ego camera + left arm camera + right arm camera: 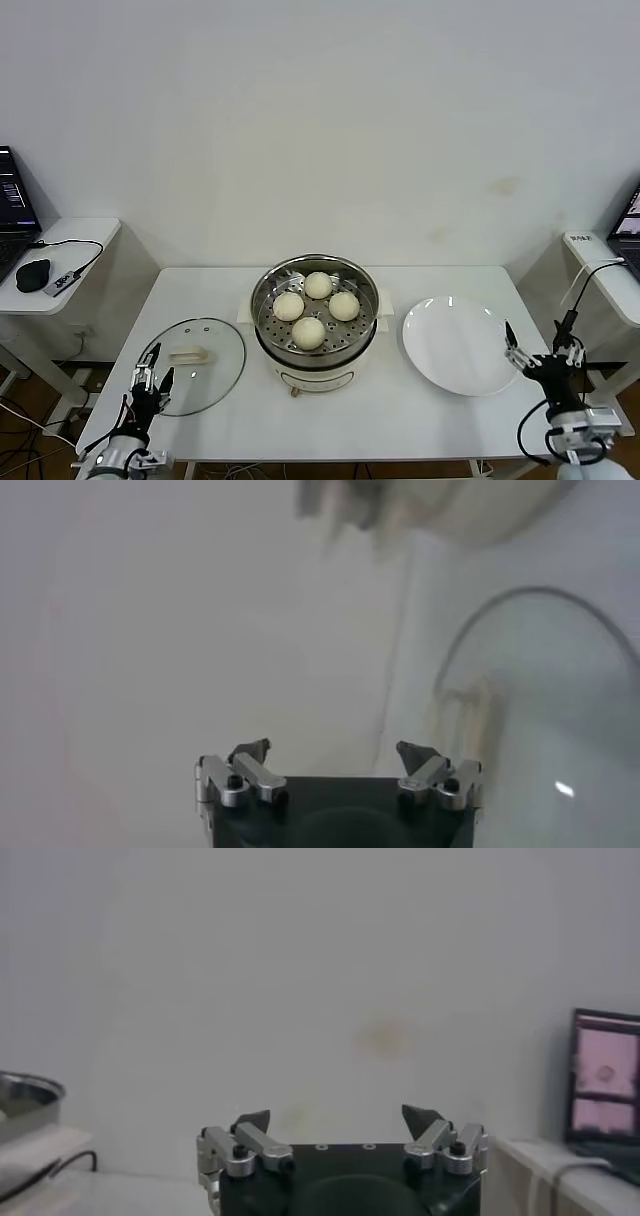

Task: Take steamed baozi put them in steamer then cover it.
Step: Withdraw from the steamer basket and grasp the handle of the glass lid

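Sitting in steamer (316, 345): four baozi (317, 306); lid (192, 366) uncovered on table; left gripper (148, 383), right gripper (540, 357) both empty, spread.

Looks like a lab or test room, not a kitchen — bare white wall (320, 110), no counters or cupboards. A plain white table (330, 410) stands against the wall with only a cooking setup on it. Small side desks flank it: the left one (80, 235) carries a laptop (12, 215), a mouse (33, 275) and trailing cables; the right one (600, 270) holds another lit laptop screen (605, 1073). Loose cords hang near the floor — a rigged workspace.
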Robot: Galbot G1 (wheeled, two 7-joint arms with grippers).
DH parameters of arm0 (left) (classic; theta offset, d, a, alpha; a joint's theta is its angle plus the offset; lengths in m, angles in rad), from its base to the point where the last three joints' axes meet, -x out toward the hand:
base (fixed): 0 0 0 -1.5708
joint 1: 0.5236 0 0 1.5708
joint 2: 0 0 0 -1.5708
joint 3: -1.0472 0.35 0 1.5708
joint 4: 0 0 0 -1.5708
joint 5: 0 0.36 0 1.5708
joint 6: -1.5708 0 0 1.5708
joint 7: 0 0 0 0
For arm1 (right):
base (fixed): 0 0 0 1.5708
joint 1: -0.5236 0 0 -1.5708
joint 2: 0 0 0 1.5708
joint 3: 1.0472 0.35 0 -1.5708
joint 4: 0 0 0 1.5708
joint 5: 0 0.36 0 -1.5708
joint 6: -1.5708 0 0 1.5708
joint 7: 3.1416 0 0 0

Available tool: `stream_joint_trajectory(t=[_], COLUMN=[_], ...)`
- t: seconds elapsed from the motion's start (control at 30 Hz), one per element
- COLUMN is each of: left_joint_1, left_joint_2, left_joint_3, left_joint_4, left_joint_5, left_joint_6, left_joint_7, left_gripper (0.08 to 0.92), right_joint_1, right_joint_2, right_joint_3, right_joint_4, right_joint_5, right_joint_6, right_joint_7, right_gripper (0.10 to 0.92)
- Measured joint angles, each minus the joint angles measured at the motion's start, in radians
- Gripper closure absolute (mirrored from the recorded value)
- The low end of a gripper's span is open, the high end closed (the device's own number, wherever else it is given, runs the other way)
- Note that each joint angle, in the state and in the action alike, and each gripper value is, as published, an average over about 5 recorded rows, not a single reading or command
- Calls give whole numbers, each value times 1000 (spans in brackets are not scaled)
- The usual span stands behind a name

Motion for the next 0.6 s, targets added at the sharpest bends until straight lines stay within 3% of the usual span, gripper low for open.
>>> stream_joint_trajectory(t=[0.6], left_joint_1=[-164], left_joint_2=[13], left_joint_3=[65], left_joint_4=[155], left_joint_5=[96], left_joint_6=[-11], left_joint_7=[31], left_gripper=[177], right_joint_1=[-54], right_joint_2=[66], right_joint_3=[13], right_joint_4=[15], right_joint_5=[-49], right_joint_6=[7], right_joint_7=[1], right_gripper=[203])
